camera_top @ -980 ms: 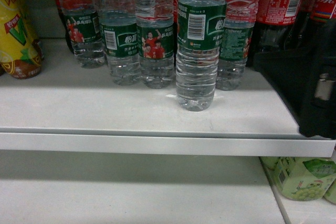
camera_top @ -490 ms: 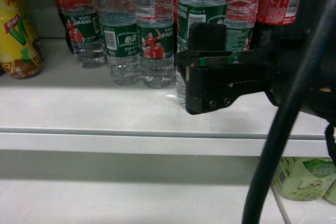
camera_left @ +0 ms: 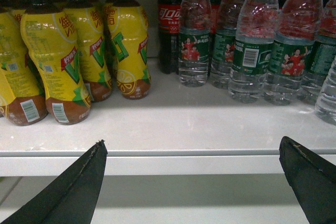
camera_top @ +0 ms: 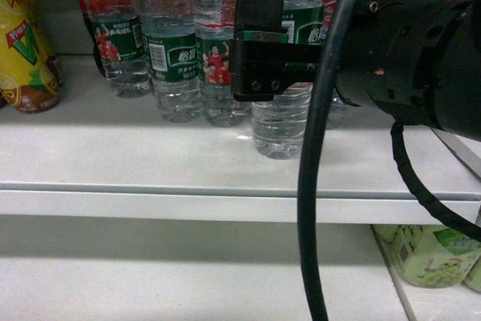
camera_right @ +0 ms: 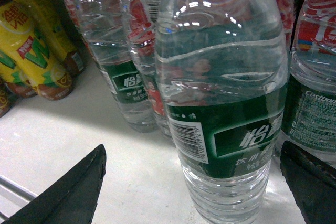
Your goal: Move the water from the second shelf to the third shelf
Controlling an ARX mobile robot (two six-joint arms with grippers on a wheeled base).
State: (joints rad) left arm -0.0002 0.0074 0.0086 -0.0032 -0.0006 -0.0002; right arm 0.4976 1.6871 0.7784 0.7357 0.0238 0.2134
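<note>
The right gripper [camera_right: 194,182] has risen and pushed in since half a second ago, jaws wide open either side of the front water [camera_top: 282,122], not yet gripping. That bottle stands near the shelf's [camera_top: 150,163] front edge, so closing looks next.

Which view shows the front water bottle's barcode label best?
The right wrist view: the water bottle fills it, barcode sharp, between the open right gripper fingers. In the head view that gripper covers the label. The left wrist view shows only its edge.
</note>
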